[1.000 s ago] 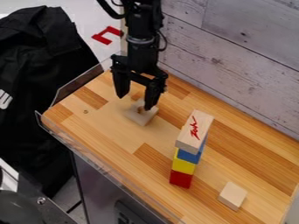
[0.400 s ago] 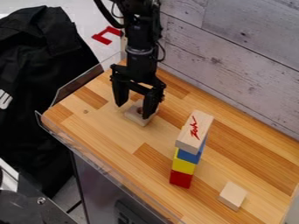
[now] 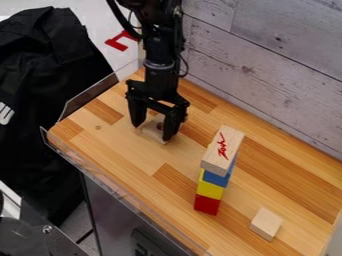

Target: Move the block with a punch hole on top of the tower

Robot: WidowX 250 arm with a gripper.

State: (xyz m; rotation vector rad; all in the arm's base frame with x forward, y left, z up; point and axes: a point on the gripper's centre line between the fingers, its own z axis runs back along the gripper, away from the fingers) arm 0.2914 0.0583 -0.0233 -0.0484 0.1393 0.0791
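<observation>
Above the upper left part of the wooden table, the black gripper [image 3: 152, 131] points down with its fingers spread. Between and partly behind those fingers lies the pale wooden block with a dark hole [image 3: 155, 131], flat on the table; whether the fingers touch it I cannot tell. The tower, right of centre, has a red block [image 3: 206, 204] at the bottom, then a yellow block [image 3: 210, 189], a blue block [image 3: 217, 179] and a long wooden block [image 3: 223, 150] with red writing on top.
A plain wooden block [image 3: 266, 224] lies to the right of the tower's base. Clear low guards line the left and front edges of the table [image 3: 120, 155]. A whitewashed plank wall [image 3: 267, 60] rises along the back, and dark cloth [image 3: 47, 75] hangs beyond the left edge.
The open gripper has come down, its fingers now beside the holed block and near table level. The tower and the plain block stayed put.
</observation>
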